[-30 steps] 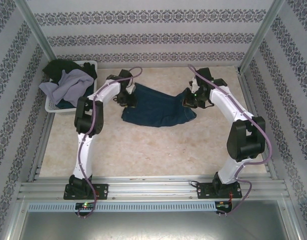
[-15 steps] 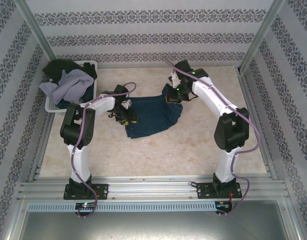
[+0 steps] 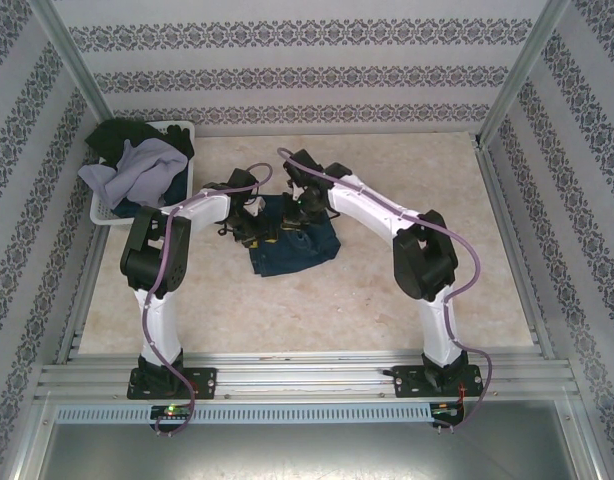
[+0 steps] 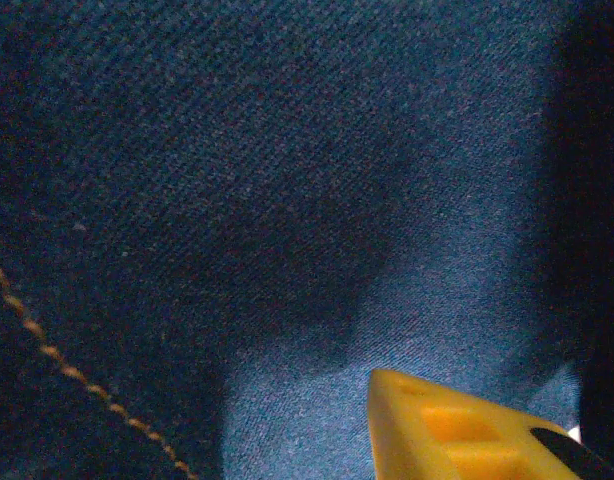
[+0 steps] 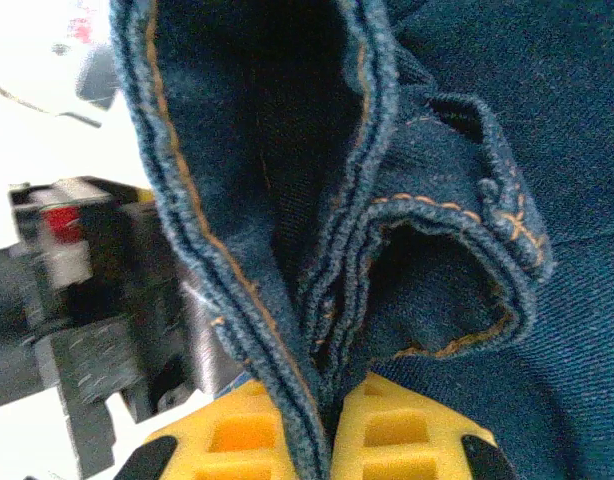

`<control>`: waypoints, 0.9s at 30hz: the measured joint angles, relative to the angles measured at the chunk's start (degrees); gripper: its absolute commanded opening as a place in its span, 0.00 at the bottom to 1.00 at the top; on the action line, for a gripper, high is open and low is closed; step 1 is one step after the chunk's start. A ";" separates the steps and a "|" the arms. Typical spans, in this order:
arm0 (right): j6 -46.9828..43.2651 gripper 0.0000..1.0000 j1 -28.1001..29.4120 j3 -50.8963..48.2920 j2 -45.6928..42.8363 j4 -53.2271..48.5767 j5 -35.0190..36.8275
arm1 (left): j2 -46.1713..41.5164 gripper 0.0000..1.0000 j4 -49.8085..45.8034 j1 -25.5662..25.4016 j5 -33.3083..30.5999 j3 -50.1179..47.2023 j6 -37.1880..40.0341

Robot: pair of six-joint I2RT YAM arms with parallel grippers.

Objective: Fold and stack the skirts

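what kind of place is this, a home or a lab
Probably a lab test cell: wallpapered panels, an aluminium frame, two bolted-down arms working a denim skirt.

Nothing readable here, honestly: no words, brand names, numbers or signs legible in any view. The closest thing to a mark is a small red patch (image 5: pixel 64 222) on the grey-black hardware (image 5: pixel 87 330) at the left of the right wrist view, and it's too blurred to read. The denim skirt (image 5: pixel 547 120) carries only orange stitching, and the wallpaper (image 3: pixel 287 35) is just ornament.
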 measured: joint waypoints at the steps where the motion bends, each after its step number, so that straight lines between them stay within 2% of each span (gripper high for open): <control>1: 1.31 0.00 -0.26 -1.66 0.09 1.92 0.22 | -0.09 0.47 0.00 0.04 -0.04 0.00 -0.02; 8: 6.05 0.00 -2.23 -9.73 0.13 9.73 0.72 | -5.29 0.53 -1.62 1.77 -2.54 -0.87 -0.22; 11: 6.73 0.02 -2.21 -10.03 0.13 11.06 0.46 | -7.87 0.46 -2.03 2.47 -4.83 -0.94 -0.24; 14: 7.50 0.10 -2.19 -10.03 0.13 11.93 -0.33 | -8.35 0.35 -1.99 2.64 -7.21 -1.44 -0.70; 18: 8.81 0.22 -1.88 -10.03 0.31 13.81 -1.01 | -7.23 0.30 -1.99 2.64 -8.59 -3.32 -1.46; 21: 11.21 0.38 -1.14 -10.08 0.57 18.21 -2.78 | -5.73 0.30 -1.95 2.64 -9.22 -4.57 -2.21; 24: 13.14 0.60 -0.28 -11.67 0.42 27.28 -5.95 | -5.22 0.30 -1.79 2.84 -9.57 -4.76 -2.75; 27: 14.97 0.77 -0.15 -14.36 -0.11 34.75 -8.17 | -5.25 0.34 -1.84 3.61 -9.77 -4.76 -2.80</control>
